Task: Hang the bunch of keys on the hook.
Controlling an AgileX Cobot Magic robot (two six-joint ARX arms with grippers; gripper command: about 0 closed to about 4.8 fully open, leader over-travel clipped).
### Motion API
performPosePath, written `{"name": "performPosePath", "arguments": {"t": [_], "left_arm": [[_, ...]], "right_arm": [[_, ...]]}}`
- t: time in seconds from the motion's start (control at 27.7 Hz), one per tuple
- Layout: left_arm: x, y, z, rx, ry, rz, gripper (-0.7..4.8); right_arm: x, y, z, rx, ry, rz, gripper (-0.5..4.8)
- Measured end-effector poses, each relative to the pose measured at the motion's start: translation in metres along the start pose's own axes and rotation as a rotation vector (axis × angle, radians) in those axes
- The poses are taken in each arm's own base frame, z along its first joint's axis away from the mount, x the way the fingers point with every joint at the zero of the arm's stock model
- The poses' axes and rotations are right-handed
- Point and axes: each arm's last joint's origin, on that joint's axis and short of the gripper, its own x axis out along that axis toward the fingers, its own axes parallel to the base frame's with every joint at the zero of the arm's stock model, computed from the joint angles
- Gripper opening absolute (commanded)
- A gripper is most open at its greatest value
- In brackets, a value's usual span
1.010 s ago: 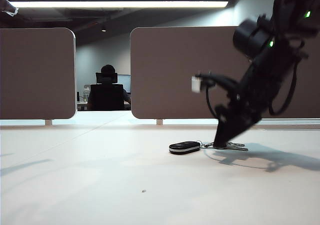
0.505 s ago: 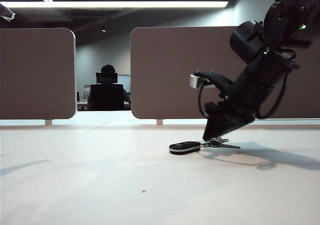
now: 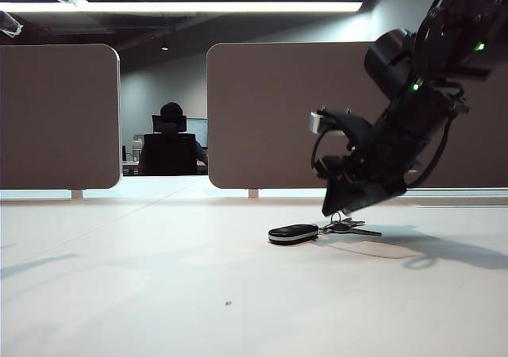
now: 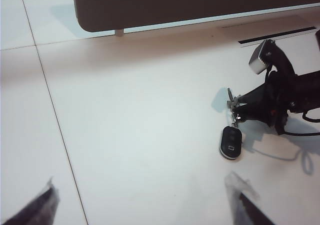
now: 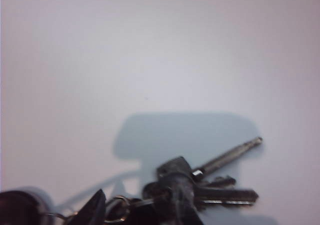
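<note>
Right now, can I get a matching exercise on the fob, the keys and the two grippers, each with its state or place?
Things:
1. fob
2. keys
3. left gripper
4. right gripper

States:
A. open, held above the table, clear of the bunch
B. tips down at the key rings
C. black, lying flat on the table
D. silver, fanned out on the table beside the fob

Pairs: 1-C, 2-D, 3-A, 4-B
</note>
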Motion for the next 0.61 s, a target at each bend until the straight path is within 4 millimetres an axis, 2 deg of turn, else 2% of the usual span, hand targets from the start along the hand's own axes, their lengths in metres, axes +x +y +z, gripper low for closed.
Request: {"name": "performPosePath", "arguments": {"t": [0.07,0.11,0.14,0.18,0.4,0.47,0.54,0.58,0.61], "left_arm": [[0.000,0.000,0.000,-0.001,0.001,0.000,4.79],[0.000,0.000,0.000,-0.001,0.001,0.000,4.79],[0.000,0.000,0.000,-0.001,0.001,0.000,4.79],[0.000,0.000,0.000,-0.001,0.001,0.000,4.79],[0.000,0.000,0.000,-0.001,0.001,0.000,4.79],[0.000,0.000,0.000,-0.001,0.001,0.000,4.79],[0.000,0.000,0.000,-0.001,0.001,0.000,4.79],[0.000,0.000,0.000,-0.001,0.001,0.000,4.79],[0.000,0.000,0.000,-0.001,0.000,0.000,4.79]], "right_arm": [[0.005,0.000,-0.004,0.023,0.021,-0.003,1.80],[0.006,0.000,-0.005,0.030,0.024,-0.002,1.64],[0.006,0.000,-0.005,0.041,0.023,0.000,1.18],[0.006,0.001,-0.005,0.045,0.024,0.000,0.08],[0.005,0.003,-0.003,0.044,0.021,0.006,-0.02],[-0.007,0.004,0.002,0.043,0.007,0.004,-0.02],[-0.029,0.005,0.020,0.027,-0.090,-0.006,-0.02],[-0.047,0.006,0.034,0.009,-0.161,-0.011,-0.02],[-0.055,0.006,0.040,-0.001,-0.195,-0.011,-0.02]]}}
